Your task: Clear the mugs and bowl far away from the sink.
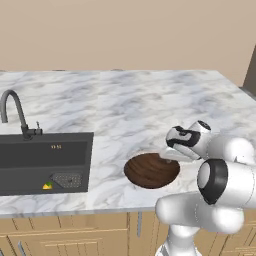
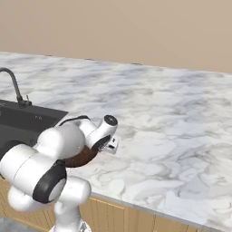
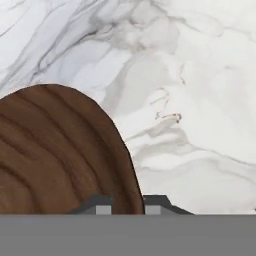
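While the white arm's two-finger gripper [image 3: 127, 209] is pinching the rim of the wide, shallow dark brown wooden bowl [image 1: 151, 170], one tip on either side of its wall, the grasping step is looking nearly complete. Sitting near the front edge of the marble counter [image 1: 150, 100], just beside the dark grey recessed sink [image 1: 45, 162], the bowl is holding nothing (its interior looks bare). Next, I judge, it is needing a lift and carry toward the counter's far corner.
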Available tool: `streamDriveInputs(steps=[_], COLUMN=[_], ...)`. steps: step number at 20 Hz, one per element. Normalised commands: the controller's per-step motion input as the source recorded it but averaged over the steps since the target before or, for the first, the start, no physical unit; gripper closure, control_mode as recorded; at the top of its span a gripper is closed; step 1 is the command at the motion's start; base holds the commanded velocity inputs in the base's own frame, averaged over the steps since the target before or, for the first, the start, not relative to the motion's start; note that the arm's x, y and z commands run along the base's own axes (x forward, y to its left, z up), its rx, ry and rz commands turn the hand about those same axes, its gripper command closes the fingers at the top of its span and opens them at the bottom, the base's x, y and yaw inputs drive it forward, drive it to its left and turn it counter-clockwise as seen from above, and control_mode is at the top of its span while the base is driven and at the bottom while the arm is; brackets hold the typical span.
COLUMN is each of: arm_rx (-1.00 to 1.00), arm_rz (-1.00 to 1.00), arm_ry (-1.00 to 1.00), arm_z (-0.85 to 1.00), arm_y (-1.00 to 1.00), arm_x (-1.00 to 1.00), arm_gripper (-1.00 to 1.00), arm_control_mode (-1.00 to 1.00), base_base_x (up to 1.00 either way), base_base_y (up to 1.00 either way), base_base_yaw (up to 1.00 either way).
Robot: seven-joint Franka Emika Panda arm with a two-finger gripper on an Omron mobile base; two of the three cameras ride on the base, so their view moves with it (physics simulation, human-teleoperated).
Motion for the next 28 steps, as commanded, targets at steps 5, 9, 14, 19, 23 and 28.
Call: streamDriveInputs(steps=[5,9,14,19,23,28], arm_rx=[0.08,0.08,0.05,0.00,0.00,0.00], arm_rz=[-0.16,-0.22,-0.43,-0.82,-0.85,-0.76], arm_ry=[0.00,0.00,-0.01,-0.10,0.00,-0.01], arm_z=[0.48,0.48,0.67,0.53,0.49,0.45], arm_y=[-0.22,-0.27,-0.06,0.00,0.00,0.06], arm_x=[-0.69,-0.60,-0.50,-0.29,-0.23,-0.45], arm_gripper=[1.00,1.00,1.00,1.00,1.00,1.00], arm_control_mode=[-1.00,-1.00,-1.00,-1.00,-1.00,-1.00], base_base_x=[0.00,0.00,0.00,0.00,0.00,0.00], base_base_y=[0.00,0.00,0.00,0.00,0.00,0.00], base_base_yaw=[0.00,0.00,0.00,0.00,0.00,0.00])
